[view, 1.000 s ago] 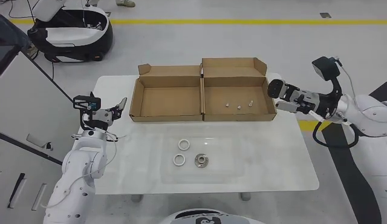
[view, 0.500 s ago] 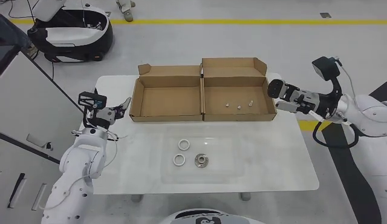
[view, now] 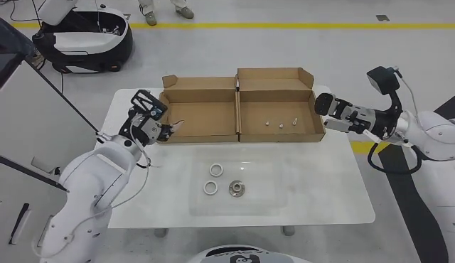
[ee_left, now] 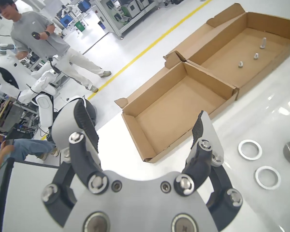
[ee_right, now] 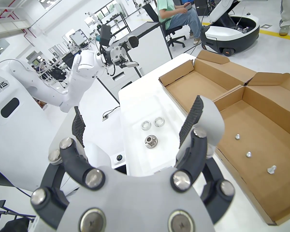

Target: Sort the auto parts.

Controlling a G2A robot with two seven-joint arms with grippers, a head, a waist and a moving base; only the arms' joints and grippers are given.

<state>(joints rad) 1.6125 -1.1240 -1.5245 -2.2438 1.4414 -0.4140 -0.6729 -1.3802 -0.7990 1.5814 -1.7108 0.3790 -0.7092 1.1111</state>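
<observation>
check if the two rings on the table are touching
Apart. The left wrist view shows a strip of bare table between one ring and the other ring; their rims do not meet.

table [view: 320, 185]: glossy smooth white | left box [view: 195, 119], right box [view: 277, 112], table's far side: matt brown cardboard | rings [view: 216, 169], table middle: bright polished metal | hub [view: 237, 188]: duller grey metal | bolts [view: 281, 124]: shiny metal

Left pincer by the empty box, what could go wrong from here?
The open left pincer hangs at the front corner of the left box; it might bump the cardboard. The two rings lie flat and close together by the flanged part, so gripping one may nudge its neighbours.
</observation>
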